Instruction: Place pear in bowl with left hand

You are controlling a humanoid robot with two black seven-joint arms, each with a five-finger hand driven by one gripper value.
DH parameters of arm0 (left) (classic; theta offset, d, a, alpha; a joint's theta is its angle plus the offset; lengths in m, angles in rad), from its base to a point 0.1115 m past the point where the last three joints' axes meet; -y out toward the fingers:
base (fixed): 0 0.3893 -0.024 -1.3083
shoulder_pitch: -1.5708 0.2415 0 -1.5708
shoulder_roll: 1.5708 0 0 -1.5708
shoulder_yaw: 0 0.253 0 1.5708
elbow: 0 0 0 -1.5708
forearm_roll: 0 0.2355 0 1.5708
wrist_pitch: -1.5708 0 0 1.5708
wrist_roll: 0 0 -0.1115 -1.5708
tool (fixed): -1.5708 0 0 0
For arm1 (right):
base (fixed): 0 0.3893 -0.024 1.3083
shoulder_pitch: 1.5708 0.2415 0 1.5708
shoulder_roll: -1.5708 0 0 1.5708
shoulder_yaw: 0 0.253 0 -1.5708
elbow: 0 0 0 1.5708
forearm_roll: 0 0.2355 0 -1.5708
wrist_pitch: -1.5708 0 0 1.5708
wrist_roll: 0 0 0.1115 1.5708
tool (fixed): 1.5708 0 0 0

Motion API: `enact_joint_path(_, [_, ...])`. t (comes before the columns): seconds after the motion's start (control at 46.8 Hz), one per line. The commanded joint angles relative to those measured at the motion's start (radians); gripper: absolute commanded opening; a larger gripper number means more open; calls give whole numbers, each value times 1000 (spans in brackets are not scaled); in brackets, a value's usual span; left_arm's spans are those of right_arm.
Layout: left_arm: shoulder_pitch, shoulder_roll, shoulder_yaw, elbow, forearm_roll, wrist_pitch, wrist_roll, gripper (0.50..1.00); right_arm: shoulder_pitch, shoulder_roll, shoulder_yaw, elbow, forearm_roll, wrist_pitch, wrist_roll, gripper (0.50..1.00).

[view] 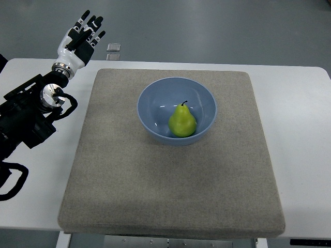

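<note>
1. White surface [300, 129] carries a grey mat [129, 170].
2. Blue bowl [155, 101] sits on the mat's far half.
3. Left hand [80, 39] hovers far-left, fingers spread, holding nothing.
4. Green pear [182, 122] stands upright inside the bowl.

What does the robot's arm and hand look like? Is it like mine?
A bit like yours! The left hand has a white shell on the back and jointed black fingers with white patches. A shiny silver ring sits at the wrist. Behind it the left arm is chunky and black, with a round silver cap and looping black cables. The right arm isn't in the picture.
</note>
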Motion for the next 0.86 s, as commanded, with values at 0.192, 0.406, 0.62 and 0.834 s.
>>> enact_joint_path(0.192, [-3,4,-8,17,-12,87,2,992,0,0,2,0,0,0,0,926])
enact_joint_path(0.406, [-4,-10,-34,18,-25,128,2,992,0,0,0,0,0,0,0,926])
enact_joint_path(0.62, [-3,-10,-68,23,-25,119,2,992,0,0,0,0,-3,0,0,926])
enact_joint_path(0.834, [-3,-23,-70,29,-26,127,2,992,-2,0,-2,0,-3,0,0,926])
